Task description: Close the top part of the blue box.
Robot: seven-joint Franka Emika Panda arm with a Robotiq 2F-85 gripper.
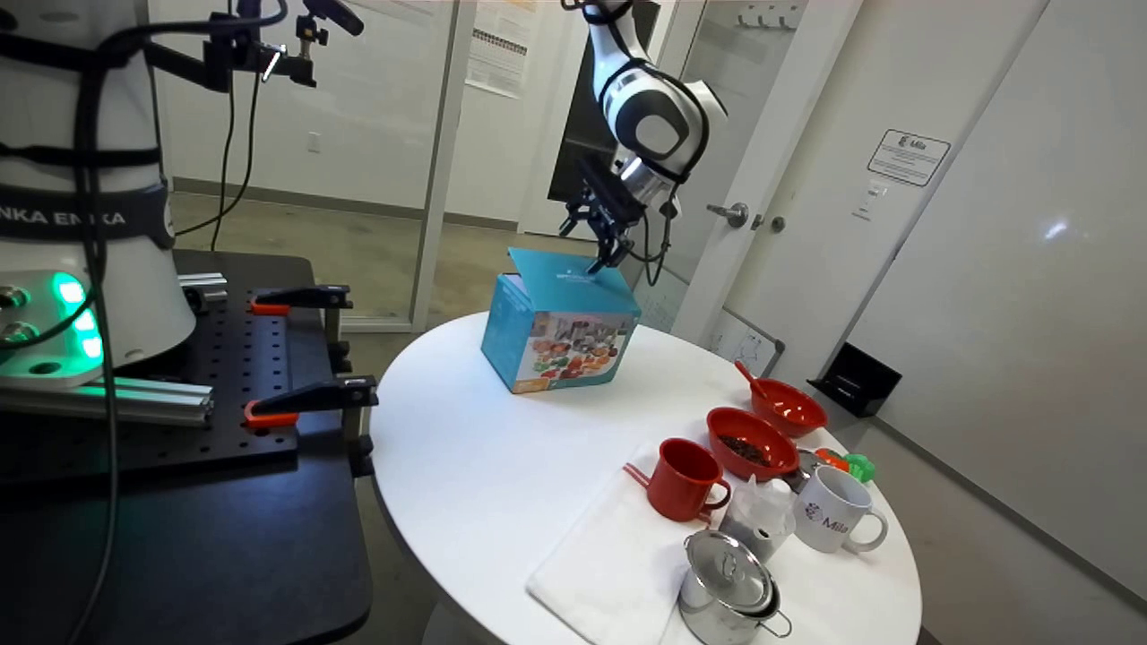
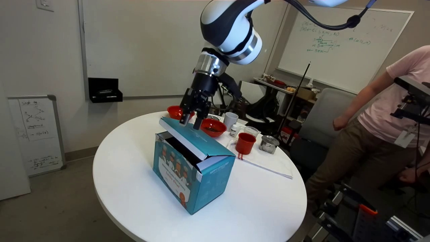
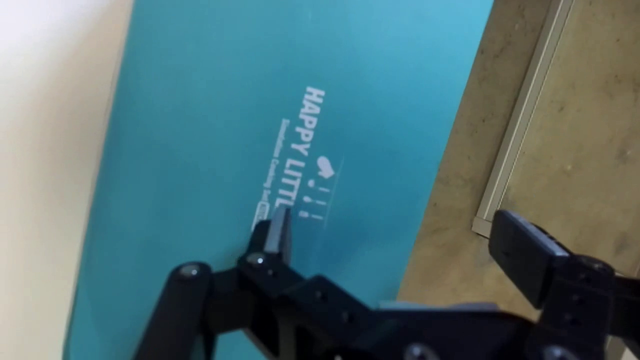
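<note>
The light-blue box stands upright on the white table; its printed sides show in both exterior views (image 1: pixel 573 349) (image 2: pixel 212 185). The top part, a flat light-blue flap, is folded over the box but its free edge is raised, with a dark gap below it in an exterior view (image 2: pixel 196 137); the flap also shows in an exterior view (image 1: pixel 569 279) and fills much of the wrist view (image 3: pixel 225 100). My gripper (image 1: pixel 581 249) (image 2: pixel 190 125) (image 3: pixel 392 220) is open and empty above the flap. One finger is over the flap, perhaps touching; the other is beyond its edge.
Red bowls (image 1: pixel 748 443) (image 2: pixel 214 127), a red cup (image 1: pixel 683 479) (image 2: pixel 245 144), a white mug (image 1: pixel 835 511), a small metal pot (image 1: pixel 728 582) and a white cloth (image 1: pixel 609 555) lie on the round table (image 1: pixel 475 448) away from the box. A person (image 2: pixel 379 101) stands beyond the table.
</note>
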